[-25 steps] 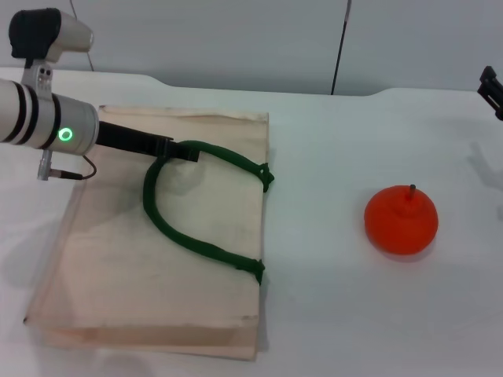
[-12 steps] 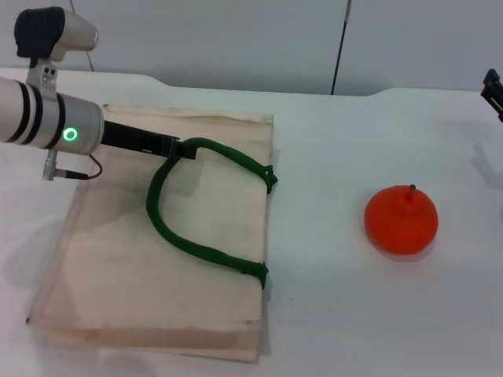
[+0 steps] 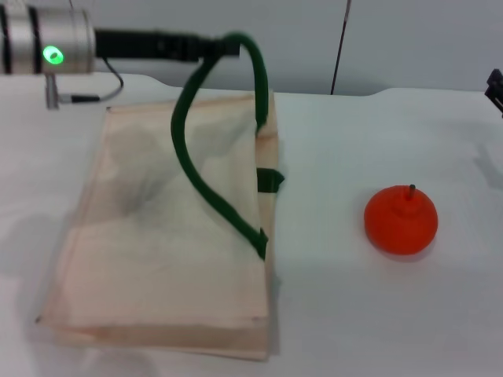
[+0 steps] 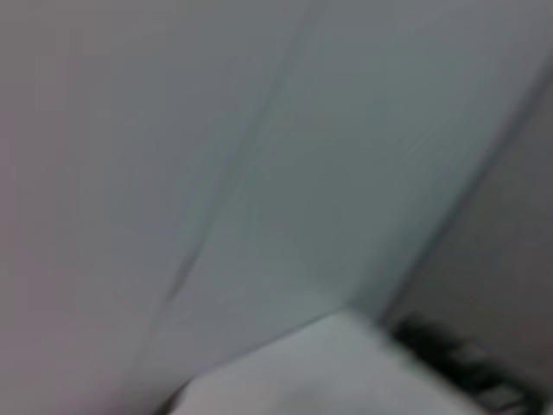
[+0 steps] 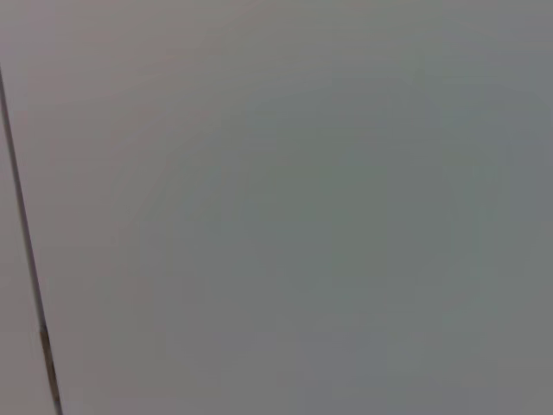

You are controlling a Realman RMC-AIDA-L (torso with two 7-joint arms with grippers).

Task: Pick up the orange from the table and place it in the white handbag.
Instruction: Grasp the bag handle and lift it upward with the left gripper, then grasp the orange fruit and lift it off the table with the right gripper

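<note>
The white handbag point(image 3: 157, 251) lies on the table point(image 3: 354, 314) at the left in the head view. My left gripper point(image 3: 228, 45) is shut on its dark green handle point(image 3: 189, 157) and holds the handle raised above the bag, pulling the bag's upper side up at the mouth edge. The orange point(image 3: 401, 220) sits on the table to the right of the bag, stem up, apart from both grippers. My right gripper point(image 3: 495, 90) shows only as a dark tip at the far right edge, behind the orange. The right wrist view shows only grey wall; the left one also shows a pale surface edge and a dark object.
A grey wall with a dark vertical line point(image 3: 339, 47) stands behind the table's far edge. A second green handle tab point(image 3: 269, 181) shows at the bag's mouth edge facing the orange.
My left gripper has lifted the green handle up and toward the far side. The bag's upper side has risen with it. The orange and the right arm have not moved.
</note>
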